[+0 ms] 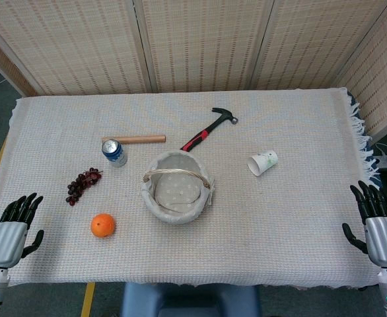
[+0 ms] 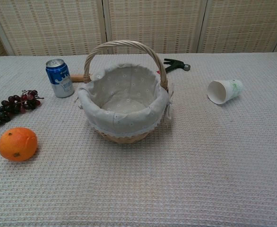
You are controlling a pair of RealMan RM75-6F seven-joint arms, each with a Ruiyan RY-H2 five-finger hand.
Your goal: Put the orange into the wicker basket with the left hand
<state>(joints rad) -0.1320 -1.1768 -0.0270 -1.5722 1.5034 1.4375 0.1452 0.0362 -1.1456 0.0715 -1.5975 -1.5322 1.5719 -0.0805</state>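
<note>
While your left hand (image 1: 12,228) hovers spread and empty at the table's near corner, the orange (image 1: 103,225) lies off to its right, the wicker basket (image 1: 176,187) beyond. Your right hand (image 1: 378,221) is likewise spread above the woven cloth (image 1: 299,218).

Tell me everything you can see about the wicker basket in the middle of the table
The round woven wicker basket stands upright near the middle of the cloth-covered table. A pale fabric liner with a small flower print covers its inside and folds over the rim, edged with white lace. A single arched wicker handle spans the top. Nothing shows inside it. It rests on the table cloth alone, and no hand touches it. The round orange fruit lies apart from it, toward the robot's left.
</note>
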